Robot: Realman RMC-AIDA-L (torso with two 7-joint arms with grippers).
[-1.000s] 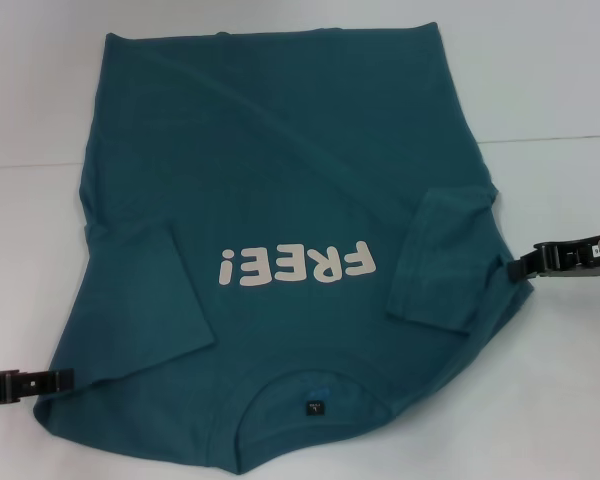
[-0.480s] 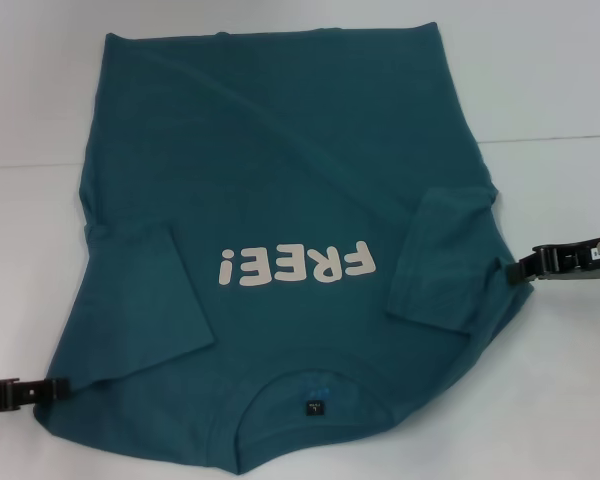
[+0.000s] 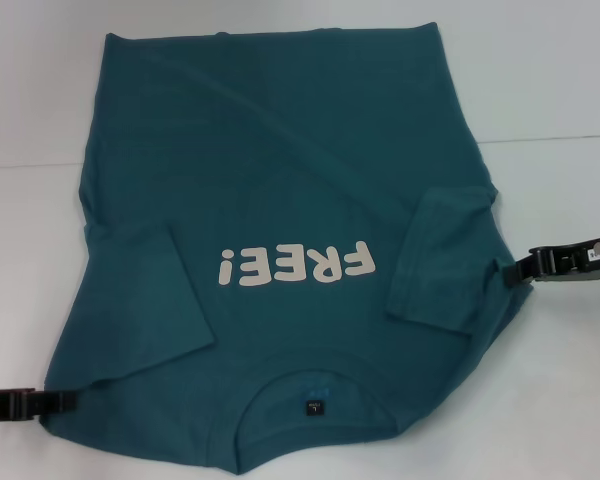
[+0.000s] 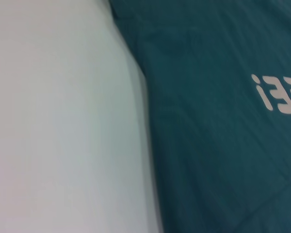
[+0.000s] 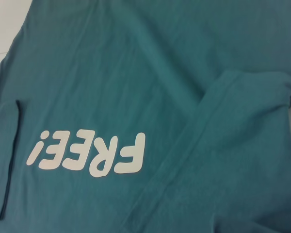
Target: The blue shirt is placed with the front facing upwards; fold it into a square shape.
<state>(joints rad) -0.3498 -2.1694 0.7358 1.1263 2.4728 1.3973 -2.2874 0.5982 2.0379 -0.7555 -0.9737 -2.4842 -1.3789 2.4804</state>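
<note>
Lying flat on the white table (image 3: 570, 90), front up, the blue shirt (image 3: 280, 170) fills the middle of the head view. Collar with dark label faces the robot; the white "FREE!" lettering (image 3: 295, 266) reads upside down. Both short sleeves are folded inward onto the chest panel, one on each side of the lettering.

Head view, left gripper (image 3: 65, 400): low at the shirt's near-left edge, just beside the shoulder corner, tip touching or overlapping the fabric rim. Cannot tell whether the fingers are spread or closed.

Head view, right gripper (image 3: 510, 272): at the shirt's right edge, level with the lettering, just outside the folded right sleeve. Tip meets the fabric edge; finger state cannot be told.

Left wrist view: shirt (image 4: 223, 126) covers the one half, bare table (image 4: 58, 121) the other; the shirt's side edge runs between them. Only the end of the lettering (image 4: 276, 94) shows. No fingers in view.

Right wrist view: shirt (image 5: 150, 63) fills nearly the whole picture, full lettering (image 5: 89, 154) visible, folded sleeve (image 5: 233, 131) lying over the chest beside it. A sliver of table (image 5: 5, 19) shows at one corner. No fingers in view.
</note>
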